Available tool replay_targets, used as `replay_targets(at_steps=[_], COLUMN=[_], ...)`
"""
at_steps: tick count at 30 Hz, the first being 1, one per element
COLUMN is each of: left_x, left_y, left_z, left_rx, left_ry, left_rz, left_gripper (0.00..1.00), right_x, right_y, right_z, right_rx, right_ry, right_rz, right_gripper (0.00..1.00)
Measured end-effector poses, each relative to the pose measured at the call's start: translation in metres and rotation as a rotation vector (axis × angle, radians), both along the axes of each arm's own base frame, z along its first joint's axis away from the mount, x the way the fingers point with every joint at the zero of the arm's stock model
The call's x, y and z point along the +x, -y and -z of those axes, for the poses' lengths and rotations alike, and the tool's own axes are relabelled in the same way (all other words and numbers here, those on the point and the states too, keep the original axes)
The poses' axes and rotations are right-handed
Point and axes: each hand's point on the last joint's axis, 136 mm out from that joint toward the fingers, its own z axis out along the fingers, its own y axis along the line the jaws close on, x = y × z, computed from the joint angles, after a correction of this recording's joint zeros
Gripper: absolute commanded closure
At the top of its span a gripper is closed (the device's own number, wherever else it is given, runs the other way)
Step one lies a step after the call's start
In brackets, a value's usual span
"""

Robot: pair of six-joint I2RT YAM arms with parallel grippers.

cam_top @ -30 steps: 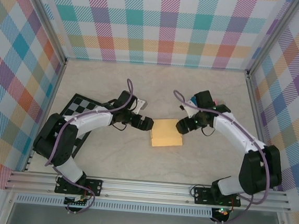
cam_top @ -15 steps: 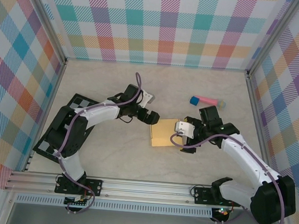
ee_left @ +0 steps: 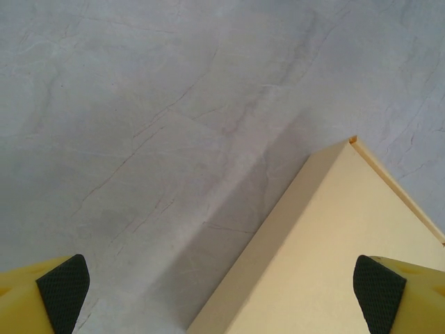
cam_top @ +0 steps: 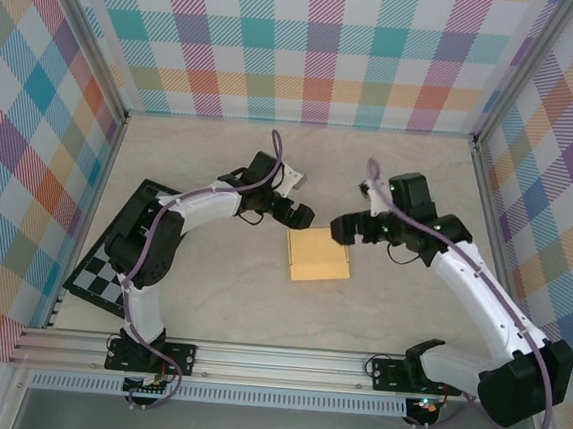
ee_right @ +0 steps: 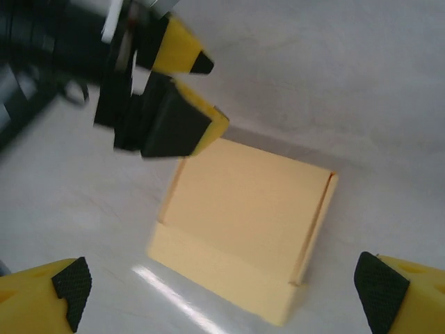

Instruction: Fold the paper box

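The paper box (cam_top: 319,256) lies shut and flat on the table as a small yellow-orange rectangle. My left gripper (cam_top: 296,215) hovers open just off its far left corner. In the left wrist view (ee_left: 221,299) a corner of the box (ee_left: 334,250) lies between the spread pads, nearer the right one. My right gripper (cam_top: 341,229) is open above the box's far right corner. Its wrist view (ee_right: 224,289) looks down on the whole box (ee_right: 243,216), with the left gripper's fingers (ee_right: 184,125) at the far edge. Neither gripper touches the box.
A black-and-white checkered board (cam_top: 101,274) lies at the left under the left arm. Checked walls and metal rails (cam_top: 283,365) close in the table on all sides. Bare marble tabletop (cam_top: 258,312) surrounds the box.
My right arm swung from the box's near right side up to its far right corner. The left gripper edged right along the far edge. The box stayed put.
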Motion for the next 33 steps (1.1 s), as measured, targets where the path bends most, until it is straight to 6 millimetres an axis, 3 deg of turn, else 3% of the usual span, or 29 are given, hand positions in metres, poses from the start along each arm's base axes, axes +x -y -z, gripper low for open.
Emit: replay_targets(at_steps=[1, 3, 6, 8, 11, 15, 18, 26, 33], left_x=[0.001, 0.001, 0.001, 0.000, 0.001, 0.000, 0.000, 0.000, 0.002], left_y=[0.000, -0.001, -0.001, -0.001, -0.001, -0.002, -0.003, -0.003, -0.001], left_z=[0.000, 0.001, 0.002, 0.002, 0.004, 0.012, 0.015, 0.026, 0.041], left_rx=[0.001, 0.005, 0.006, 0.005, 0.009, 0.022, 0.028, 0.037, 0.027], left_ry=[0.002, 0.004, 0.003, 0.002, -0.001, -0.017, -0.019, -0.040, -0.086], left_rz=[-0.002, -0.005, -0.005, -0.004, -0.006, -0.004, -0.006, -0.015, -0.047], left_gripper=[0.00, 0.00, 0.00, 0.00, 0.00, 0.00, 0.00, 0.00, 0.00], right_x=[-0.001, -0.019, -0.056, -0.065, -0.057, -0.062, -0.054, -0.016, -0.012], right_y=[0.000, -0.006, 0.000, 0.004, -0.002, -0.009, -0.018, -0.035, -0.034], right_z=[0.009, 0.051, 0.109, 0.117, 0.117, 0.150, 0.156, 0.137, 0.145], right_rx=[0.073, 0.209, 0.225, 0.245, 0.380, 0.436, 0.461, 0.593, 0.583], right_ry=[-0.100, -0.380, -0.692, -0.768, -0.786, -0.871, -0.871, -0.720, -0.690], right_rz=[0.089, 0.260, 0.474, 0.571, 0.649, 0.713, 0.712, 0.637, 0.633], right_gripper=[0.03, 0.02, 0.00, 0.01, 0.07, 0.14, 0.19, 0.36, 0.47])
